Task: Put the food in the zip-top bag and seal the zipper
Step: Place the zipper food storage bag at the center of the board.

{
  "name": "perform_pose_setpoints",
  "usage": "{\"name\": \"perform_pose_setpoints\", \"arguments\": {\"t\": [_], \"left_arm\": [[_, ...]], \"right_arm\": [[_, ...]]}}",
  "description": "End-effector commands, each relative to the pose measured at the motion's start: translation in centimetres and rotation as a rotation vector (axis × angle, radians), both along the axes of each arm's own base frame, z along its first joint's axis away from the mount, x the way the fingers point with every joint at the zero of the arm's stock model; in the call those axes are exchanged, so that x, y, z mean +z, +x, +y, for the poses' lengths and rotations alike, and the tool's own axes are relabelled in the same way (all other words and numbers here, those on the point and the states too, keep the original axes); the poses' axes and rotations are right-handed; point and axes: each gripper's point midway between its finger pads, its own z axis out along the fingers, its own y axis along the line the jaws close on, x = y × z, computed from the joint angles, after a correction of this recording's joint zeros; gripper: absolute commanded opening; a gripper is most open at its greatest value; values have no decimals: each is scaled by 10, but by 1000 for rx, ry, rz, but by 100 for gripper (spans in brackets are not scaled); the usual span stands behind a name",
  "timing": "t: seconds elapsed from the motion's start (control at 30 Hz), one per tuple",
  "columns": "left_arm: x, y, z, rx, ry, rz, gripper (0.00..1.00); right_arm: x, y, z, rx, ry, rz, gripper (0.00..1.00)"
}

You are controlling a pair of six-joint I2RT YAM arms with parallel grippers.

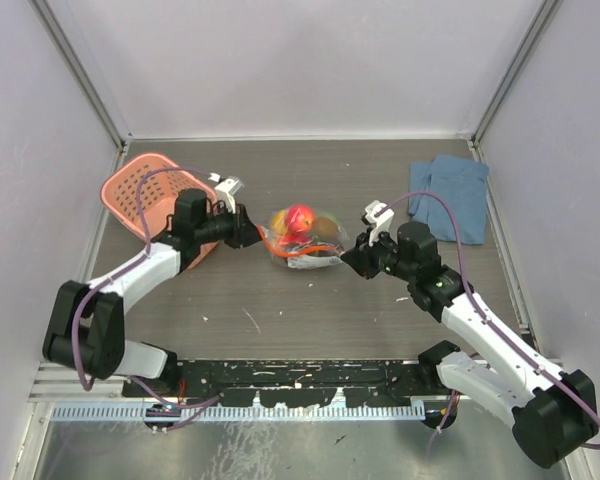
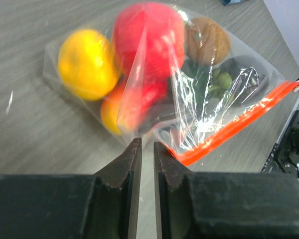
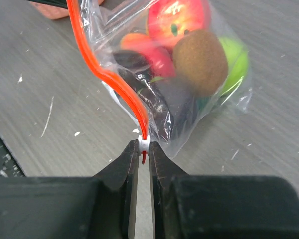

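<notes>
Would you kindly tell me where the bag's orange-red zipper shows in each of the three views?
Top external: the zipper is a short orange streak on the near edge of the bag, mid-picture.
Left wrist: zipper runs diagonally, lower centre to right edge.
Right wrist: zipper curves from top left down to centre.
Shared landmark: the red fruit inside the bag.

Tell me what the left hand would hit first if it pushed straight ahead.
Most likely the clear crinkly plastic bag: its near corner lies just beyond the left hand, beside the end of the orange-red zipper strip. Depth is uncertain.
</notes>
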Motion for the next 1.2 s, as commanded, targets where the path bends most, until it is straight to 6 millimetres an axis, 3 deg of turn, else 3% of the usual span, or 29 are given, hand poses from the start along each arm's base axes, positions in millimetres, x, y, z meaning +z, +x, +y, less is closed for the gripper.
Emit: {"name": "perform_pose_setpoints", "arguments": {"t": [0.0,0.13,0.3,0.57,0.6,0.63,0.77,0.87,0.9,0.93,1.17], "left_arm": [[4,-26,19,137,-3,60,19],[7,-47,35,244,-24,114,32],[24,-78,51,331,-76,124,50],[98,-115,101,531,-101,-78,78],[109,-120,108,554,-106,-114,85],[119,-126,115,569,-108,-157,98],[156,-147,143,654,-113,-314,98],[168,-159,164,726,-89,-386,98],[170,-162,171,753,-87,-402,98],[171,-164,177,779,-83,-415,98],[192,-180,203,884,-103,-524,98]], "right_arm": [[-9,-31,8,75,69,117,13],[-8,-41,6,62,109,131,20],[13,-46,-5,24,138,43,40],[63,-43,-44,-152,124,-151,58],[71,-41,-52,-193,122,-180,61],[79,-41,-60,-232,118,-206,63],[108,-39,-99,-421,116,-314,72],[119,-43,-128,-560,125,-372,81],[121,-43,-141,-622,122,-388,94],[121,-45,-148,-658,127,-400,99],[125,-57,-194,-913,252,-440,100]]}}
